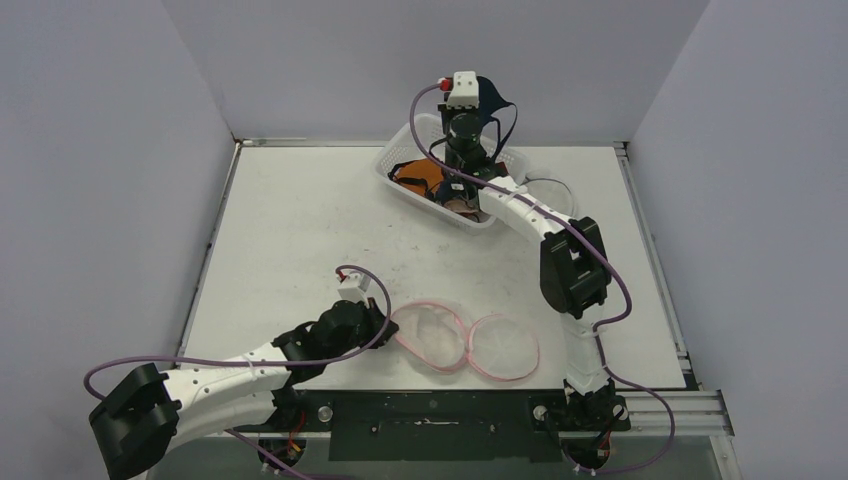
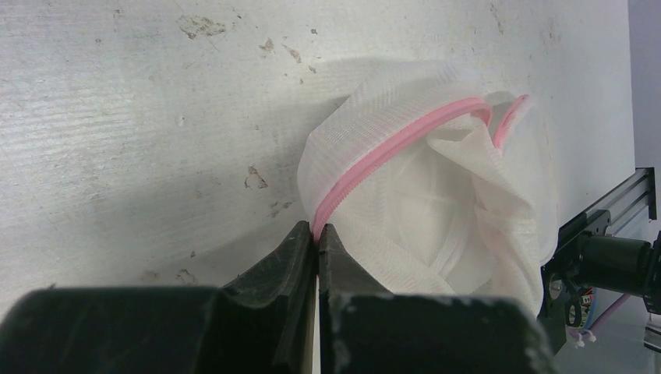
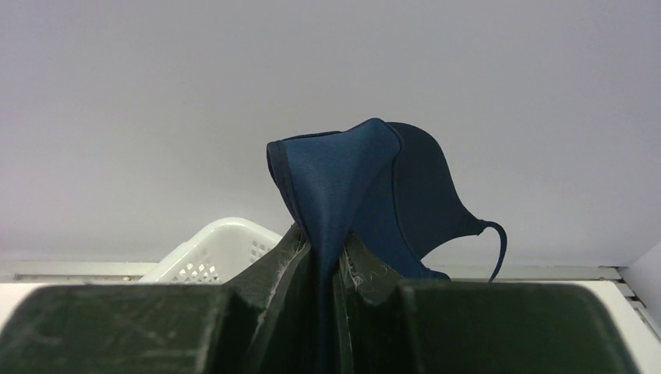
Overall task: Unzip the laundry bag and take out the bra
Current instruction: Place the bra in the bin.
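The white mesh laundry bag (image 1: 465, 340) with a pink zipper lies spread open near the table's front edge. My left gripper (image 2: 318, 231) is shut on the pink zipper edge of the laundry bag (image 2: 436, 210) at its left end. A dark blue bra (image 3: 366, 187) hangs up out of my right gripper (image 3: 329, 251), which is shut on a fold of it. In the top view the right gripper (image 1: 478, 92) holds the bra (image 1: 497, 100) in the air over the white basket (image 1: 400, 168) at the back of the table.
The white basket (image 3: 214, 249) holds orange and other dark garments (image 1: 415, 175). Grey walls close in the table on three sides. A metal rail (image 1: 660, 410) runs along the front edge by the arm bases.
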